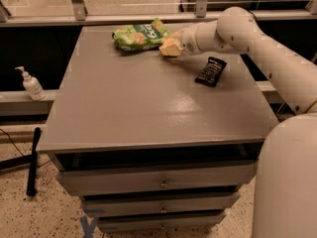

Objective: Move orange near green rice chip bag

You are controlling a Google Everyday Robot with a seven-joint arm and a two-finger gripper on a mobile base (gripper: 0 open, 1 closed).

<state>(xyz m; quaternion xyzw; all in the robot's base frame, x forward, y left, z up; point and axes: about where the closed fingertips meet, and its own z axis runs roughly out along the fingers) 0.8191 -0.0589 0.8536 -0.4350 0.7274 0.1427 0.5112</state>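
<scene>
So the orange (167, 47) is right at the tip of the gripper (172, 45), at the far end of the table (148, 113). Can't tell if it's actually clamped or just resting there. The green bag (141, 35) is just beside it, roughly 10 o'clock from the gripper, lying lengthwise 9-to-3. The orange is round, so no real heading. I'd guess a small nudge toward 10 finishes it.

We see a smooth off-white arm (277, 63) of rounded tubular segments, swelling into a bulbous joint (235, 29). Its pale yellowish gripper (171, 47) lies just beside the green rice chip bag (141, 35). A broad, plain white body shell (287, 182) stands farthest from that bag.
</scene>
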